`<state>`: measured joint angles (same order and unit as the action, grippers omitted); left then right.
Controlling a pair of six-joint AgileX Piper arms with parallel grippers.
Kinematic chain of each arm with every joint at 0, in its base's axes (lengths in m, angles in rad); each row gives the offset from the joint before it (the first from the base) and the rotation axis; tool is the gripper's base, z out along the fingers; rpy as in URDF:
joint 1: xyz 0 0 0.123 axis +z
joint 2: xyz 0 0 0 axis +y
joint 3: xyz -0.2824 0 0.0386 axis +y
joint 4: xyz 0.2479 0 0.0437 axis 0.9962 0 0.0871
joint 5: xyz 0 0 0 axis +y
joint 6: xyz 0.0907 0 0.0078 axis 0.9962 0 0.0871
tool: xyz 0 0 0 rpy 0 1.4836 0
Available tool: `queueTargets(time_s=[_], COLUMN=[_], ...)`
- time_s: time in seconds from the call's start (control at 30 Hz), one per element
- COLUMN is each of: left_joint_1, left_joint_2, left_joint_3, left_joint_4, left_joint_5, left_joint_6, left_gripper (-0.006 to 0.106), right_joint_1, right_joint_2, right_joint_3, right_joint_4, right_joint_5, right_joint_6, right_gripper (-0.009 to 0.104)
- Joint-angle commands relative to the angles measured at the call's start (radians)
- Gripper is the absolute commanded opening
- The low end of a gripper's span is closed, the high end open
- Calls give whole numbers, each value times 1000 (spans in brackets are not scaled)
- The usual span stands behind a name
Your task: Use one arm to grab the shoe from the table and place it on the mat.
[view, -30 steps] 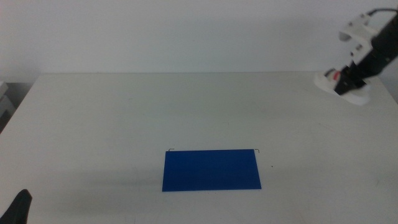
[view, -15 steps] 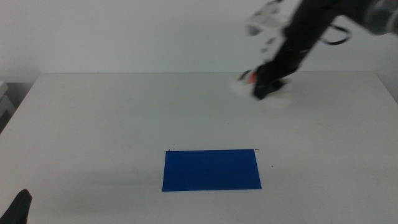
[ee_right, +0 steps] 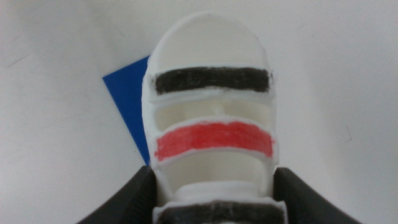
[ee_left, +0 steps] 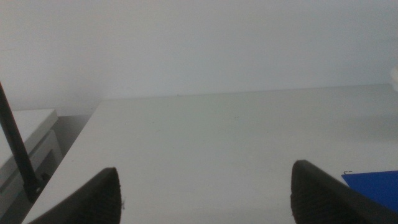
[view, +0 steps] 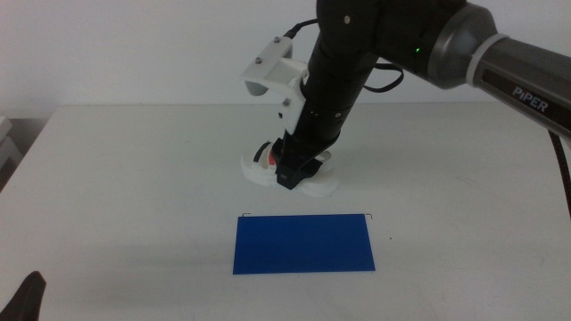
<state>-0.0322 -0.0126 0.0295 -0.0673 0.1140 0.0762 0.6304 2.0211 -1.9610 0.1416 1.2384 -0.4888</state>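
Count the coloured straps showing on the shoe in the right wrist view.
3 show on the shoe: a black strap near the toe, a red strap mid-shoe, another black one between the right gripper's jaws; more may be hidden.

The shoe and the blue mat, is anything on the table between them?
No. In the middle view only bare white table separates the shoe, held by the right gripper, from the mat.

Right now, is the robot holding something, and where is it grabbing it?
Yes. The right tool grips the shoe by its two sides near the back. The left tool holds nothing.
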Motion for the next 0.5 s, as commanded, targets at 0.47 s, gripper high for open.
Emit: queueTargets(time_s=[0.47], left_joint_1=[-5], left_joint_2=[-13], left_joint_3=[7], left_joint_4=[-10], left_joint_5=[-82], left_joint_6=[-5], left_gripper=[94], right_joint_1=[1], right_joint_2=[-65], right_joint_3=[-31], right_joint_4=[-31], right_joint_5=[7], right_joint_6=[-473], right_gripper=[-4])
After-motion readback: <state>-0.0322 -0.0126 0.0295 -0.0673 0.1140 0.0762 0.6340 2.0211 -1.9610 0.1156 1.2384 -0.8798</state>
